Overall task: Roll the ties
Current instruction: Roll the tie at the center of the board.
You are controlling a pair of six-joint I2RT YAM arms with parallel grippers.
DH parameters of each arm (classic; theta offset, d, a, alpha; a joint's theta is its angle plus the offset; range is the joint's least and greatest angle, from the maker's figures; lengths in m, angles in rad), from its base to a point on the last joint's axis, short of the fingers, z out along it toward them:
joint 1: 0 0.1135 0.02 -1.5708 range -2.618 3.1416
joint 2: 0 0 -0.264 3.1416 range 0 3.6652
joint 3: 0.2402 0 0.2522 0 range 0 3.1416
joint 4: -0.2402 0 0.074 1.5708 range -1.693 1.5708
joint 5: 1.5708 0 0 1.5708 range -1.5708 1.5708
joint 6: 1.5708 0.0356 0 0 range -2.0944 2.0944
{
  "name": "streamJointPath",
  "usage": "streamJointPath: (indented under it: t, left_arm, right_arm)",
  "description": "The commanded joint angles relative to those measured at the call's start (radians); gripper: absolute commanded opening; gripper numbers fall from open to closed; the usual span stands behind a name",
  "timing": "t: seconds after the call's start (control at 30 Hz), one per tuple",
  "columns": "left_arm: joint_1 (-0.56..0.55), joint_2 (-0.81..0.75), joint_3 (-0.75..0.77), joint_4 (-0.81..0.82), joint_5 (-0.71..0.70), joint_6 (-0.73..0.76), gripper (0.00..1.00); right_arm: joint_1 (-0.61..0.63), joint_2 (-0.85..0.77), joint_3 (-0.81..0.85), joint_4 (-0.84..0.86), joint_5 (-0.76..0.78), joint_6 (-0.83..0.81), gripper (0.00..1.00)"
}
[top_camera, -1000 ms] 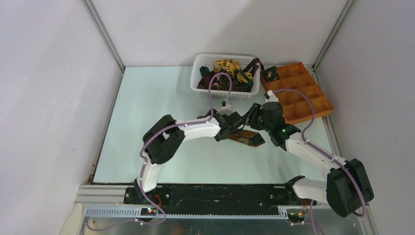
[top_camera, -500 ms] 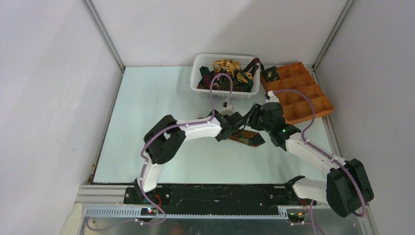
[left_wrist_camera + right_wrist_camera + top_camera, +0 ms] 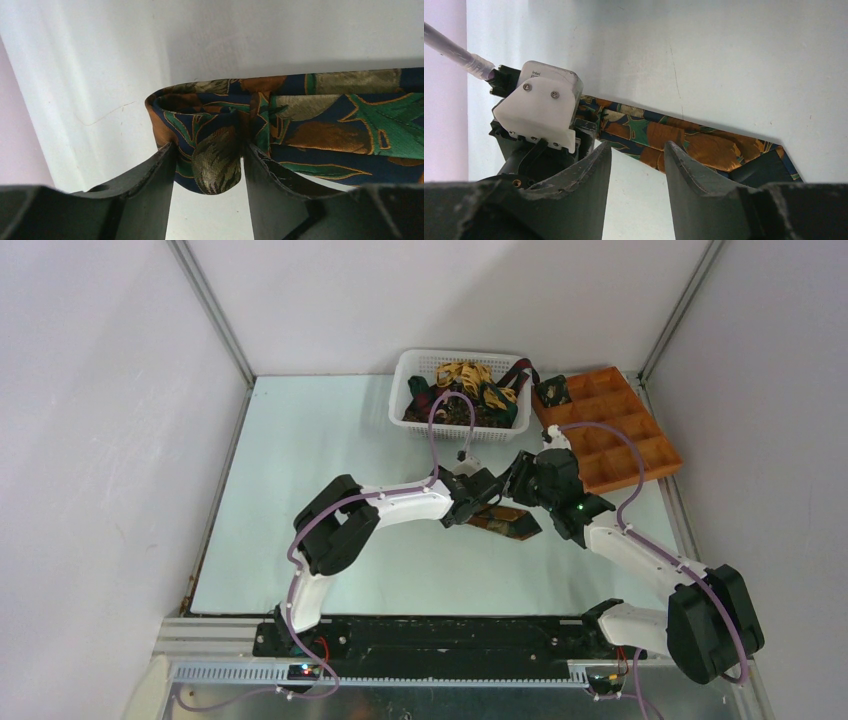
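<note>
1. A green, navy and orange patterned tie [image 3: 325,125] lies flat near the middle of the desk [image 3: 300,460], between the two arms.
2. The left pincer [image 3: 207,150] pinches the tie's end, which curls over into a loose coil between its fingers.
3. The right pincer [image 3: 638,150] is spread over the tie's flat stretch, just beside the left one; whether it touches cannot be told.
4. More ties [image 3: 465,375] fill the white basket [image 3: 400,390].
5. One rolled tie [image 3: 551,391] sits in the far-left compartment of the orange-brown tray [image 3: 640,435].

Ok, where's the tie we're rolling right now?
In the top view the patterned tie lies mid-table, on the near side of the white basket; its folded end is pinched in the left claw.
</note>
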Motion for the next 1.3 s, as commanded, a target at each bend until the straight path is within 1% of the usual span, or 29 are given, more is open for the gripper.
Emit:
streamJointPath:
  t: [0.0,0.1,0.37,0.63,0.9,1.07,1.27]
  left_arm:
    - [-0.036,-0.019,0.044,0.073,0.084,-0.034,0.56]
    - [-0.037,-0.026,0.045,0.082,0.107,-0.038,0.58]
    - [-0.029,-0.039,0.028,0.119,0.187,-0.047,0.60]
    - [-0.002,-0.099,-0.041,0.176,0.234,-0.068,0.60]
    - [0.015,-0.218,-0.114,0.237,0.226,-0.104,0.60]
    - [0.028,-0.314,-0.182,0.316,0.236,-0.113,0.61]
    - [0.058,-0.428,-0.282,0.387,0.228,-0.116,0.61]
  right_arm:
    - [0.014,-0.016,0.011,0.055,-0.022,0.002,0.47]
    - [0.013,-0.015,0.010,0.055,-0.021,0.002,0.47]
    - [0.014,-0.010,0.011,0.051,-0.017,0.002,0.47]
    - [0.013,-0.004,0.011,0.051,-0.014,0.001,0.47]
    - [0.014,0.007,0.011,0.054,0.000,0.011,0.47]
    - [0.014,0.036,0.011,0.067,0.028,0.025,0.47]
    - [0.035,0.090,0.012,0.121,-0.005,0.042,0.46]
